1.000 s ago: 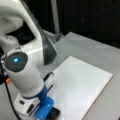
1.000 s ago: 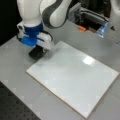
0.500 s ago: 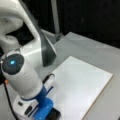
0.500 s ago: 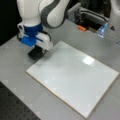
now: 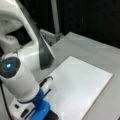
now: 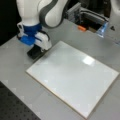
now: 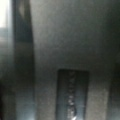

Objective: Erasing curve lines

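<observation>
At the board's corner toward a front view's left, the gripper [image 6: 37, 51] hangs low over the grey table [image 6: 15, 60], its white and blue body pointing straight down from the bent, rounded arm [image 6: 50, 12]. Beneath it sits a black rectangular eraser [image 6: 33, 53], lying on the table right at the edge of the white board [image 6: 75, 75]; the fingers are clamped on the eraser. In a front view the same arm [image 5: 17, 80] fills the left side, a smooth white cylinder with a glowing blue dot, ending in a blue collar above the board [image 5: 80, 87]. The board is a flat, glossy white rectangle with a thin pale wooden edge, catching a bright reflection. No curve lines can be made out on its surface in either front view. The wrist view shows only dark, blurred grey surfaces, with a dark upright rectangle [image 7: 72, 95] near the bottom.
</observation>
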You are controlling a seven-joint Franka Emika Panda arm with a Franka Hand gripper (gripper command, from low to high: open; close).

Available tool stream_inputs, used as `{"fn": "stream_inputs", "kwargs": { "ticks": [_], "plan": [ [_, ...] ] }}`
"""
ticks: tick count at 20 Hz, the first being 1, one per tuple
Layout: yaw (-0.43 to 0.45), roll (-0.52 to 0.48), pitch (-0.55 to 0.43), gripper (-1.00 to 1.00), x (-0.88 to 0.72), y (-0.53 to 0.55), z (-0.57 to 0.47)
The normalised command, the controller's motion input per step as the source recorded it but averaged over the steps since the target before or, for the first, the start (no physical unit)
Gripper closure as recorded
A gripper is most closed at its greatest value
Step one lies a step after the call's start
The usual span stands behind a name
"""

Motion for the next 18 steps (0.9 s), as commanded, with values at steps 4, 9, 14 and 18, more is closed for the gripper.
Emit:
{"fn": "stream_inputs", "kwargs": {
  "ticks": [4, 9, 14, 18],
  "plan": [
    [-0.097, 0.033, -0.027, 1.00, -0.03, -0.07, -0.07],
    [-0.125, 0.019, -0.046, 1.00, -0.04, 0.08, -0.12],
    [-0.162, 0.009, -0.079, 1.00, -0.04, 0.18, -0.15],
    [-0.159, -0.006, -0.115, 1.00, -0.05, 0.12, -0.15]
  ]
}}
